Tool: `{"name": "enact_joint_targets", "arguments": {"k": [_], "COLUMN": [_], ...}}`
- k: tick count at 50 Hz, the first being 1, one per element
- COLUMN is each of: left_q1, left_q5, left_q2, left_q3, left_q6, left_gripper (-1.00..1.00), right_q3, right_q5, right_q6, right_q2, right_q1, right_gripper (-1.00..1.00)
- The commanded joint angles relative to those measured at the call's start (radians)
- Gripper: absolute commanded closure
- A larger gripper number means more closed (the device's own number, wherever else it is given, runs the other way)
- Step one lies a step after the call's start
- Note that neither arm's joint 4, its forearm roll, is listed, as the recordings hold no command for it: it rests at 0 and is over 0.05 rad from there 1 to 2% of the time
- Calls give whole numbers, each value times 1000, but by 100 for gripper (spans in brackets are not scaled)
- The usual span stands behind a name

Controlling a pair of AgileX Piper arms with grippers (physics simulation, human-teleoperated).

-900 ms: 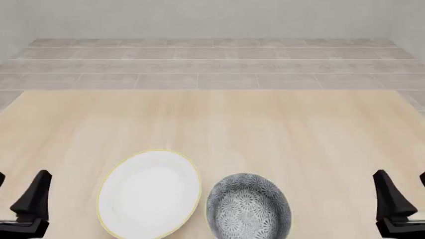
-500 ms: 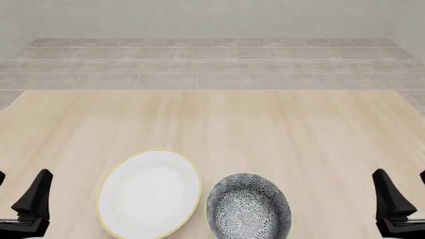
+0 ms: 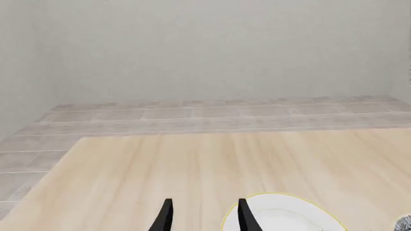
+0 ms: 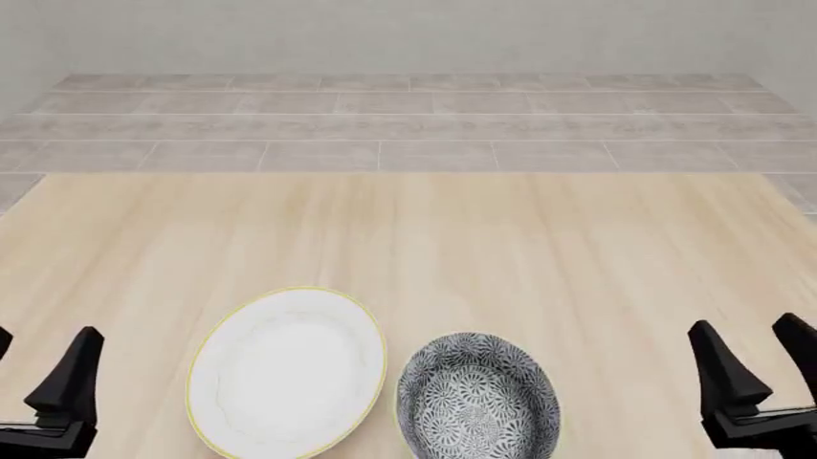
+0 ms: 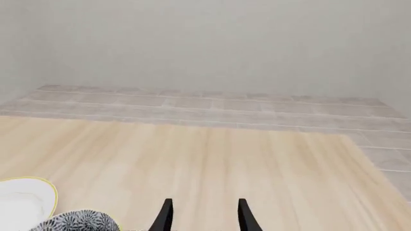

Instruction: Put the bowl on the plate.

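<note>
Wood table (image 4: 511, 239) held bowl (image 4: 477, 402) left of right gripper (image 4: 753, 361), fingers apart, empty; approx. rim-touching plate (image 4: 286, 371); knock risk.

You are looking at one bowl (image 4: 477, 400) and one plate (image 4: 286, 373) sitting on a single desk (image 4: 422, 239), and you are working with two hands, a left hand (image 4: 38, 387) and a right hand (image 4: 756, 368).
</note>
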Motion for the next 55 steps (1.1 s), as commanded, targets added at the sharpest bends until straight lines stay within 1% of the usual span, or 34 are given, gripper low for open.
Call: {"name": "enact_joint_targets", "arguments": {"k": [1,4,9,18,19,20,21,22,26,29,32,33,34,39,40,41,44,45,49,55], "left_q1": [-5,-6,-6,-8,-8,-9,-9,-10,-13,-13,-14,-14,-14,-14,-14,-14,-15,-16,-16,-15], "left_q5": [-10,-17,-23,-32,-33,-34,-36,-42,-41,-40,-36,-37,-36,-35,-33,-32,-28,-29,-33,-26], "left_q2": [10,17,22,31,30,32,34,41,41,41,37,38,36,35,33,32,29,30,35,26], "left_q3": [0,0,0,0,0,0,0,0,1,1,1,1,1,1,1,1,1,1,1,1], "left_q6": [6,6,8,9,10,10,10,12,14,12,14,13,15,15,15,15,17,17,18,19], "left_gripper": [-100,-100,-100,-100,-100,-100,-100,-100,-100,-100,-100,-100,-100,-100,-100,-100,-100,-100,-100,-100], "right_q3": [2,2,2,2,2,-167,-227,-234,-213,-209,-204,-288,-313,-312,-361,-362,-349,-330,-308,-268], "right_q5": [-108,-170,-220,-356,-273,-73,127,165,128,116,102,190,215,209,250,249,230,198,168,116], "right_q6": [2,2,8,5,-8,-16,10,-7,-16,-14,-23,-37,-42,-44,-43,-42,-51,-51,-37,-45], "right_q2": [138,217,276,435,351,151,159,180,210,221,235,219,219,229,231,236,257,269,307,341], "right_q1": [39,57,72,97,107,112,97,118,135,143,153,168,174,184,191,195,208,229,261,272], "right_gripper": [-100,-100,-100,-100,-100,-100,-100,-100,-100,-100,-100,-100,-100,-100,-100,-100,-100,-100,-100,-100]}}
